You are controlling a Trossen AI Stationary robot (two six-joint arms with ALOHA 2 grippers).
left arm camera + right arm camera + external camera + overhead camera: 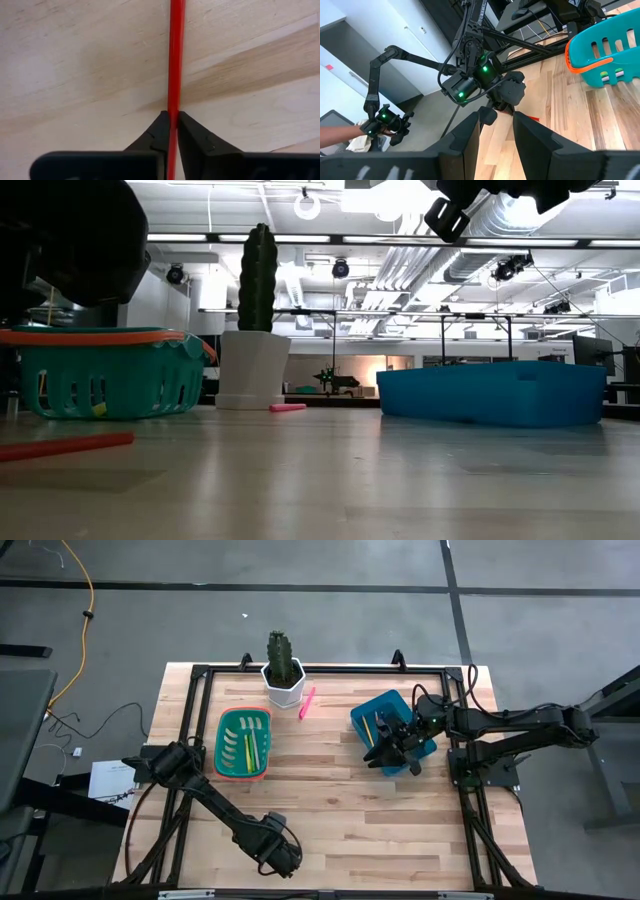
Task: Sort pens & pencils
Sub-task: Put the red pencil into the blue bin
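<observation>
Red pencil (176, 60) pinched in left pincer (173, 116), seen only by wrist; right pincer (496, 117) part open.

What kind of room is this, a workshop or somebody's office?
It looks like a lab or a workshop hall, not an office. A wooden worktable with a black metal frame stands on a bare grey floor. Exposed ducts and strip lights run overhead, and a yellow cable trails across the floor.
</observation>
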